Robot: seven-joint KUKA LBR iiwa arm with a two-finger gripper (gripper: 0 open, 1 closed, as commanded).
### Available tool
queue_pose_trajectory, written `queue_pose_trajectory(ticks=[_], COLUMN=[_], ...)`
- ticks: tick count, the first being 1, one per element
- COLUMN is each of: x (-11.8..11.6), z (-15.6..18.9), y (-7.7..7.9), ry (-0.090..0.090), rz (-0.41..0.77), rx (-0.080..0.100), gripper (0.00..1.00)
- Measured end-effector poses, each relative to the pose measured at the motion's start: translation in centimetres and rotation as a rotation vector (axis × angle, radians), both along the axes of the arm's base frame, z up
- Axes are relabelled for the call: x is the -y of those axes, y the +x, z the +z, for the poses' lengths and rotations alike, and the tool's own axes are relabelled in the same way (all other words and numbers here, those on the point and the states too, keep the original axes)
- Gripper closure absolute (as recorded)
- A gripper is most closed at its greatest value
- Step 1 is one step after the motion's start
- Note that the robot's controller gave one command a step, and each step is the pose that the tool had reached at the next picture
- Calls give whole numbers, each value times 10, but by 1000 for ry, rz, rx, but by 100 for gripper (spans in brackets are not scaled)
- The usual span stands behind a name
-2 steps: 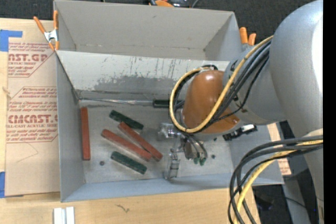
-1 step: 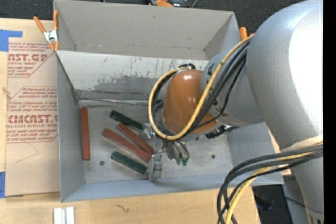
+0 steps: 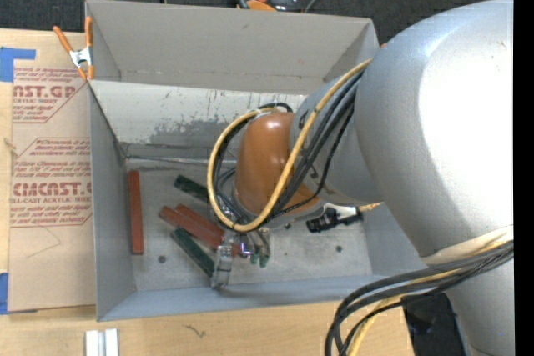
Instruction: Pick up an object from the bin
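Dark green and flat, a short bar (image 3: 192, 251) lies aslant on the floor of the bin (image 3: 234, 46), close to the front wall. Its lower end is just beside the end effector (image 3: 225, 264). It is the nearest thing to the tool, so I judge it the likeliest thing to be picked, though nothing shows it gripped.

Just above it lie two red-brown bars (image 3: 190, 221), side by side and slanted the same way. They may touch each other, and whether they touch the green one I cannot tell. A second green bar (image 3: 188, 186) lies further back, partly behind the cables (image 3: 219, 179). Well apart from these, an orange-red strip (image 3: 134, 213) lies lengthwise at the foot of the left wall.

All of these lie flat and loose, as thin pieces settle on a level floor. The cluster sits in the left front part of the bin, which probably explains why the arm reaches so far across from the right.

The end effector hangs low, pointing down at the floor beside the front wall, under the orange cover (image 3: 263, 158) on the wrist. Flat pieces leave little to catch, so a low, steep approach seems sensible. Whether it is spread or pressed together I cannot tell, nor whether it touches the bar or the floor. No thing can be made out in it.
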State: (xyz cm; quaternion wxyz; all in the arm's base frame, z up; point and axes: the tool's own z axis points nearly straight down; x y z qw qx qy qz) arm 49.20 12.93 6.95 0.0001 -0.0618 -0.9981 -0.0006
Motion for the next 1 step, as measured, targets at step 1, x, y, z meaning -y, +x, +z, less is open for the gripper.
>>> queue_pose_trajectory(ticks=[1], x=[1], z=[0], y=[0], ry=[-1], rz=[-1], rx=[0], gripper=[100])
